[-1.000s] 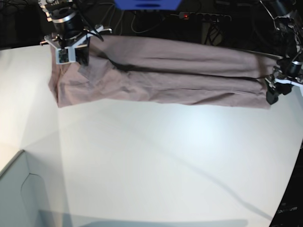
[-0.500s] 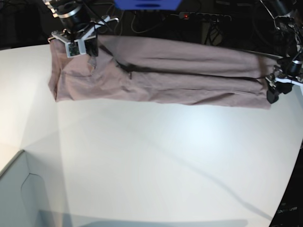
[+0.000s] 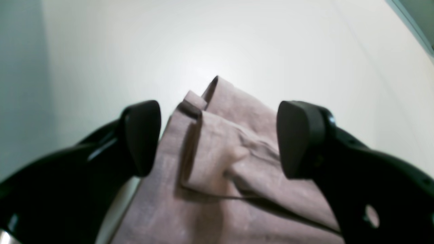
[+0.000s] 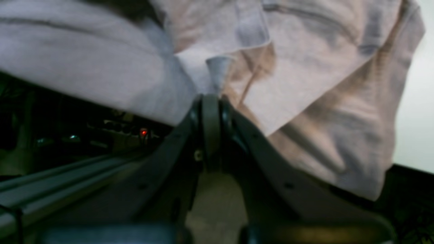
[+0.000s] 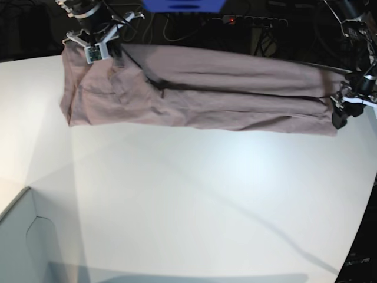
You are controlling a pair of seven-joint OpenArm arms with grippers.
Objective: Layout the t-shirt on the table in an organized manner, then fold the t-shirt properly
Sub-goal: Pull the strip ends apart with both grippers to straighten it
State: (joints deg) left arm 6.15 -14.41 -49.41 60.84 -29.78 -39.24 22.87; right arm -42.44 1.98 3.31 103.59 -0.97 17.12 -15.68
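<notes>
The mauve t-shirt (image 5: 206,88) lies folded into a long band across the far side of the white table (image 5: 194,194). My right gripper (image 5: 109,50), at the base view's upper left, is shut on the shirt's far left edge and holds it lifted; the right wrist view shows the closed fingers (image 4: 210,112) pinching cloth (image 4: 305,67). My left gripper (image 5: 341,118), at the right end, is open. In the left wrist view its fingers (image 3: 142,135) stand apart on either side of the shirt's corner (image 3: 217,142), which rests on the table (image 3: 169,40).
A pale grey box corner (image 5: 23,242) stands at the front left. Dark cables and a power strip (image 5: 253,20) lie behind the table's far edge. The table's curved edge runs down the right side (image 5: 368,218).
My right gripper has moved down and back toward the table's far edge with the shirt's left edge in it, drawing the cloth with it. The left gripper has stayed in place.
</notes>
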